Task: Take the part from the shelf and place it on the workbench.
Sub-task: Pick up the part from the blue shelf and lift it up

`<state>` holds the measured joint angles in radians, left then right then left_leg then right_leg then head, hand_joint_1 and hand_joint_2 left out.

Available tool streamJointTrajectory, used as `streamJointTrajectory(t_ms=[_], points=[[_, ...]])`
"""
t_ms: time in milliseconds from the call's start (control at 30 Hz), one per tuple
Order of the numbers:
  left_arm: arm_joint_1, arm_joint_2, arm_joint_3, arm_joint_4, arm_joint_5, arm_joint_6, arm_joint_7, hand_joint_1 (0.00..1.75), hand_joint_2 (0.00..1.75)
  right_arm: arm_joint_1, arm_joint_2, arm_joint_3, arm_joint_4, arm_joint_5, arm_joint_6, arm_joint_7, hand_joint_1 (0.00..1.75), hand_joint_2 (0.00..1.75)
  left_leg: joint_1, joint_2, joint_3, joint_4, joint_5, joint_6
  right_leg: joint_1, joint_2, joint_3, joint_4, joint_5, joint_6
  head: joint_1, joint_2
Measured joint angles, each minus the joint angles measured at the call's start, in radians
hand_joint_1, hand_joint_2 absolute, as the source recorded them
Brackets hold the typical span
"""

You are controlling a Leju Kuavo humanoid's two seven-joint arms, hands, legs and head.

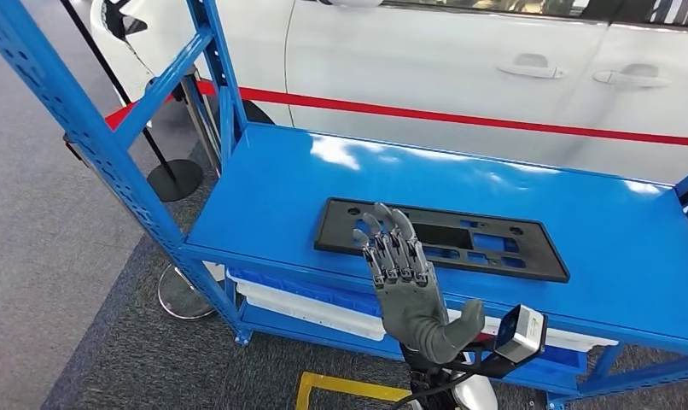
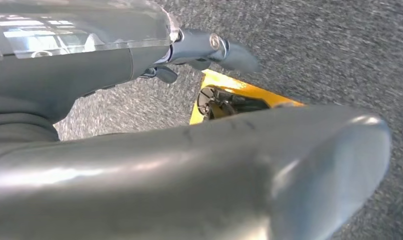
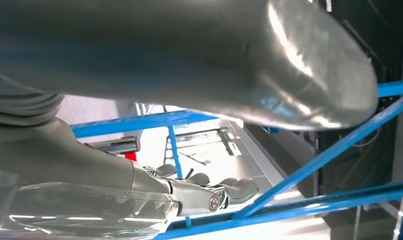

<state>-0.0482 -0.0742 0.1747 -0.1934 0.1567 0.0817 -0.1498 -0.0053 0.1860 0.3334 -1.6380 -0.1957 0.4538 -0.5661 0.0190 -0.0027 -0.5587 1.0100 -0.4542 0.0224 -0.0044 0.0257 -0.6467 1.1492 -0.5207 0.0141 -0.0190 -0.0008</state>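
A glossy bright blue shelf point(image 1: 341, 171) is seen, with a matte black part point(image 1: 494, 243) on it. The right hand point(image 1: 405, 282) is coloured grey. A white car point(image 1: 460, 60) is crossed by a red stripe point(image 1: 494, 120). The grey speckled floor point(image 1: 50, 256) is marked with yellow tape point(image 1: 341, 389).

High head view onto shelf point(image 1: 580, 256); close wrist views behind hands.

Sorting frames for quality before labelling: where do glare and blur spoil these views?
Head view: sharp, but ceiling lights leave white glare patches on the blue shelf top behind the black part; the right hand is crisp. Left wrist view: the carpet is blurred and the thumb looms out of focus. Right wrist view: bright areas between the blue bars are blown out.
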Motion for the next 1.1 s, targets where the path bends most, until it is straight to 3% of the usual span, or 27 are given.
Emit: streamJointTrajectory(t_ms=[67,100,133,167,233,300,367,400,467,533,567,600,633,667,733,767,800,933,1000,1067,1100], points=[[0.000,0.000,0.000,0.000,-0.001,0.000,-0.001,0.00,0.00,0.001,0.000,0.000,0.003,0.000,0.002,0.000,0.00,0.00,-0.002,0.018,0.001,0.001,-0.003,0.004,-0.003,-0.014,-0.071,0.127,-0.044,0.005,0.001,0.000],[0.001,0.000,0.000,0.000,-0.003,-0.001,-0.002,0.00,0.00,0.002,-0.001,0.000,0.005,0.000,0.003,0.000,0.00,0.00,-0.002,0.027,0.002,0.001,-0.005,0.004,-0.005,-0.017,-0.091,0.156,-0.042,0.006,0.001,0.000],[0.001,0.000,0.000,0.000,-0.005,-0.001,-0.003,0.00,0.00,0.003,-0.001,0.000,0.006,0.000,0.005,-0.001,0.00,0.00,-0.003,0.037,0.005,0.001,-0.008,0.003,-0.006,-0.020,-0.090,0.144,-0.020,0.007,0.001,0.000],[0.001,0.000,0.000,0.000,-0.008,-0.002,-0.005,0.00,0.00,0.004,-0.001,0.000,0.006,0.000,0.006,-0.001,0.00,0.00,-0.003,0.045,0.009,0.002,-0.011,0.001,-0.007,-0.027,-0.068,0.095,0.015,0.006,0.001,0.000],[0.000,0.000,0.000,0.000,-0.012,-0.004,-0.009,0.00,0.00,0.004,-0.002,0.000,0.006,-0.001,0.007,-0.004,0.00,0.00,-0.006,0.060,0.019,0.004,-0.021,-0.006,-0.003,-0.065,0.000,-0.046,0.078,-0.001,0.001,0.000],[-0.001,0.000,0.000,0.000,-0.013,-0.005,-0.012,0.00,0.00,0.004,-0.002,0.000,0.006,0.000,0.008,-0.008,0.00,0.00,-0.012,0.074,0.025,0.005,-0.029,-0.017,0.005,-0.085,0.032,-0.117,0.093,-0.011,0.000,0.000],[-0.002,0.000,0.000,0.000,-0.014,-0.006,-0.012,0.00,0.00,0.004,-0.002,-0.001,0.006,0.000,0.009,-0.011,0.00,0.00,-0.014,0.090,0.032,0.001,-0.035,-0.028,0.006,-0.065,0.032,-0.121,0.091,-0.020,0.000,0.000],[-0.003,0.000,0.000,0.000,-0.014,-0.007,-0.013,0.00,0.00,0.005,-0.002,-0.001,0.006,0.000,0.009,-0.012,0.00,0.00,-0.012,0.088,0.035,0.004,-0.040,-0.035,0.004,-0.056,0.033,-0.124,0.093,-0.025,0.000,0.000],[-0.004,0.000,0.000,0.000,-0.013,-0.008,-0.013,0.00,0.00,0.005,-0.001,0.000,0.006,0.001,0.009,-0.012,0.00,0.00,-0.009,0.055,0.018,0.053,-0.077,-0.045,-0.002,-0.043,0.036,-0.129,0.096,-0.036,0.000,0.000],[-0.004,0.000,0.000,0.000,-0.012,-0.009,-0.013,0.00,0.00,0.006,-0.001,0.001,0.006,0.011,0.002,-0.012,0.00,0.00,-0.007,0.018,-0.041,0.178,-0.144,-0.051,-0.003,-0.033,0.036,-0.129,0.096,-0.043,-0.001,0.000],[-0.003,0.000,0.000,0.000,-0.011,-0.010,-0.013,0.00,0.00,0.006,0.000,0.002,0.008,0.019,-0.003,-0.011,0.00,0.00,-0.007,0.012,-0.074,0.242,-0.169,-0.052,-0.002,-0.028,0.035,-0.129,0.096,-0.044,-0.001,0.000],[-0.002,0.000,0.000,0.000,-0.011,-0.010,-0.013,0.00,0.00,0.007,-0.001,0.002,0.009,0.028,-0.011,-0.010,0.00,0.00,-0.007,0.011,-0.095,0.282,-0.177,-0.052,-0.001,-0.022,0.035,-0.128,0.096,-0.044,-0.001,0.000],[0.000,0.000,0.000,0.000,-0.011,-0.012,-0.013,0.00,0.00,0.007,-0.001,0.002,0.011,0.037,-0.019,-0.007,0.00,0.00,-0.007,0.011,-0.099,0.283,-0.163,-0.051,-0.001,-0.016,0.035,-0.127,0.095,-0.044,-0.001,0.000],[0.002,0.000,0.000,0.000,-0.011,-0.012,-0.014,0.00,0.00,0.007,-0.001,0.002,0.014,0.047,-0.029,-0.003,0.00,0.44,-0.007,0.011,-0.084,0.242,-0.130,-0.048,0.000,-0.011,0.036,-0.126,0.095,-0.044,-0.001,0.000],[0.003,0.000,0.000,0.000,-0.011,-0.015,-0.016,0.00,0.00,0.007,-0.001,0.003,0.019,0.071,-0.056,0.007,0.00,1.31,-0.008,0.007,-0.024,0.101,-0.056,-0.040,0.001,-0.004,0.038,-0.124,0.094,-0.041,-0.001,0.000],[0.002,0.000,0.000,0.000,-0.012,-0.016,-0.017,0.00,0.00,0.007,-0.001,0.003,0.021,0.086,-0.074,0.011,0.00,1.75,-0.010,0.004,-0.002,0.046,-0.034,-0.034,0.003,-0.003,0.037,-0.123,0.094,-0.037,-0.001,0.000],[0.001,0.000,0.000,0.000,-0.012,-0.017,-0.018,0.00,0.00,0.007,-0.002,0.004,0.024,0.105,-0.096,0.015,0.00,1.75,-0.012,0.002,0.010,0.015,-0.024,-0.029,0.003,-0.002,0.037,-0.122,0.094,-0.033,-0.001,0.000],[0.002,-0.002,0.001,0.000,-0.014,-0.020,-0.020,0.00,0.00,0.008,-0.006,0.008,0.031,0.207,-0.197,0.026,0.00,1.75,-0.012,0.006,0.016,-0.005,-0.012,-0.007,0.001,-0.004,0.032,-0.111,0.086,-0.010,0.001,0.000],[0.002,-0.004,0.003,0.000,-0.013,-0.021,-0.021,0.00,0.00,0.009,-0.010,0.011,0.032,0.260,-0.243,0.034,0.00,1.75,-0.008,0.010,0.017,-0.012,-0.004,0.003,-0.002,-0.011,-0.001,-0.036,0.036,0.000,0.003,0.000],[0.004,-0.007,0.006,0.000,-0.012,-0.021,-0.021,0.00,0.00,0.012,-0.016,0.019,0.036,0.348,-0.312,0.051,0.00,1.75,-0.008,0.013,0.015,-0.012,-0.003,0.006,-0.005,-0.014,-0.061,0.092,-0.028,0.006,0.005,0.000],[0.005,-0.008,0.007,0.000,-0.011,-0.021,-0.021,0.00,0.00,0.015,-0.021,0.025,0.039,0.398,-0.350,0.058,0.00,1.75,-0.008,0.014,0.014,-0.012,-0.003,0.006,-0.006,-0.015,-0.083,0.139,-0.042,0.009,0.005,0.000]])
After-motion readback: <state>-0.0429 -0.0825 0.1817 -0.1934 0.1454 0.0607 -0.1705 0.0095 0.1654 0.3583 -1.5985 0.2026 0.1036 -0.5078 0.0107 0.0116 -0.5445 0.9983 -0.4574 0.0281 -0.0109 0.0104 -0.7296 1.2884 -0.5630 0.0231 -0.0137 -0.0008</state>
